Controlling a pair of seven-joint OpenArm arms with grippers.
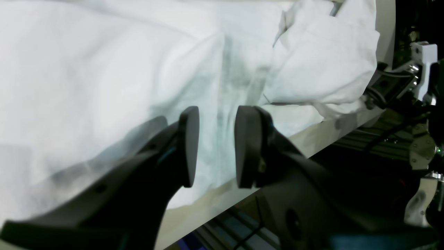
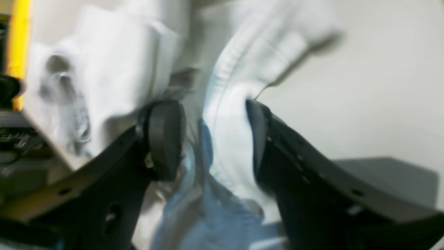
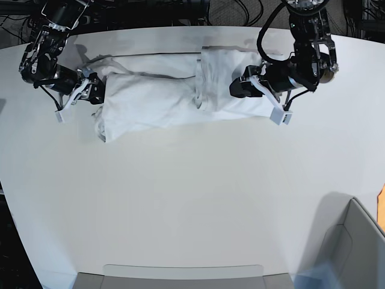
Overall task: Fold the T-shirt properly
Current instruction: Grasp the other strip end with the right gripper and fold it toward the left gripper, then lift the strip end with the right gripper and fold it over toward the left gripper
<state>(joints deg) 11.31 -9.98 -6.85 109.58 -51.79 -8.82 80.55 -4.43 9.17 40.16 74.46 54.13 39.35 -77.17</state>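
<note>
You are looking at the T-shirt (image 3: 174, 90) lying as a long narrow band near the far edge of the white table (image 3: 192, 198), its long axis running side to side between your two arms, one at each end. Your left gripper (image 1: 216, 146) sits over the end on the base view's right, jaws partly apart with cloth between and beneath them, though a grip cannot be confirmed. Your right gripper (image 2: 215, 139), at the bunched opposite end, stands wide with a ribbed fold of fabric between its jaws; whether it pinches is unclear.
</note>
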